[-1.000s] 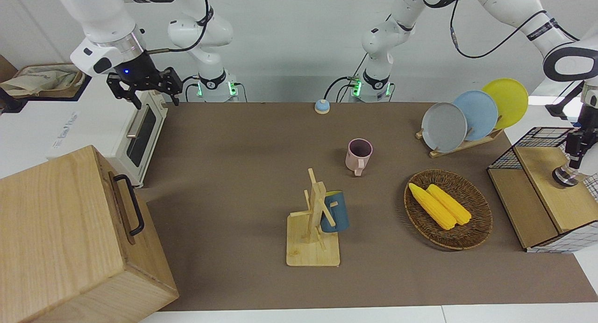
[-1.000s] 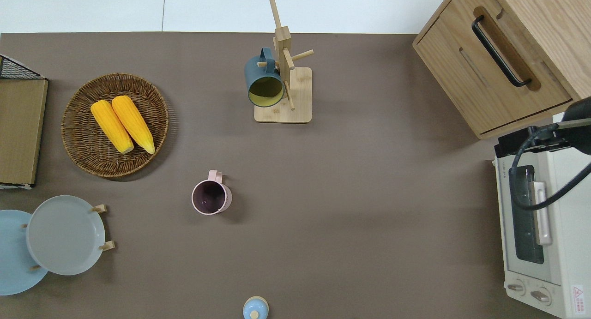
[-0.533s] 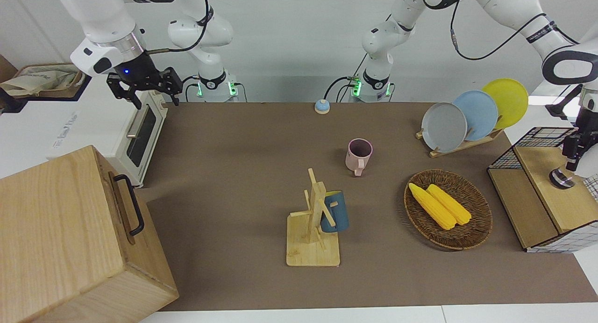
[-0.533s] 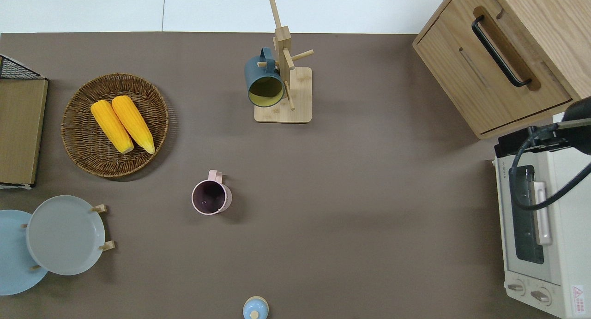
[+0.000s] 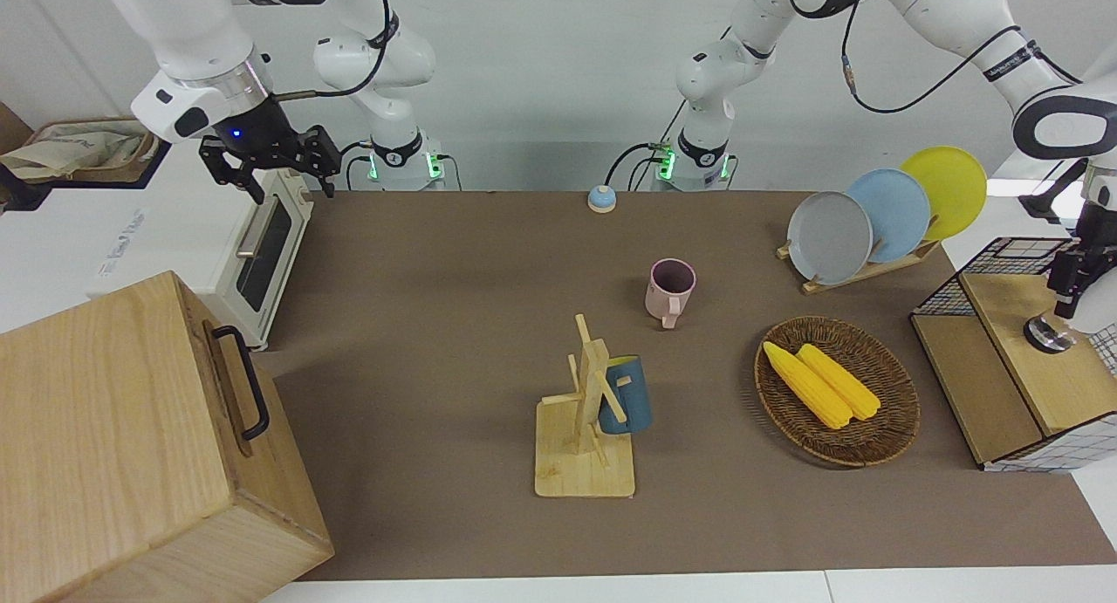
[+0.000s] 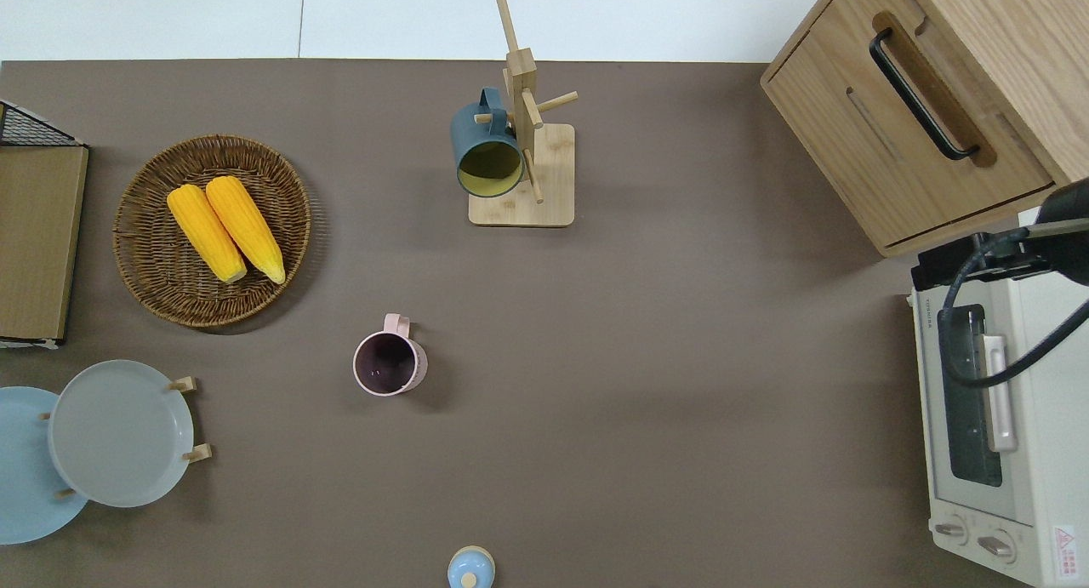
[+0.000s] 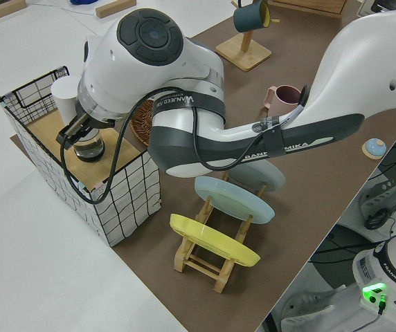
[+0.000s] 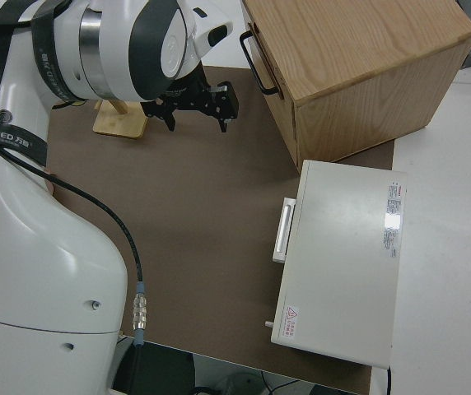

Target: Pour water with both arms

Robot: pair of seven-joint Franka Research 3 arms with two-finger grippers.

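The left tool (image 5: 1066, 309) reaches the glass vessel (image 7: 88, 146) in the wire basket (image 7: 118, 197), grip probably unclosed though I cannot tell; next it must let go and withdraw, while the right tool (image 5: 272, 162) hangs spread.

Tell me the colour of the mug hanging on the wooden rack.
The mug is dark blue outside and yellow inside, clearest in the overhead view.

The right arm (image 5: 196, 27) is raised, its wrist bent downward, toward the right arm's end of the table; the right gripper (image 5: 270, 162) hangs in the air with fingers spread apart; the left arm (image 5: 1003, 36) stretches out to its own end, wrist pointing down; the left gripper (image 5: 1066, 302) is lowered, its finger state unclear
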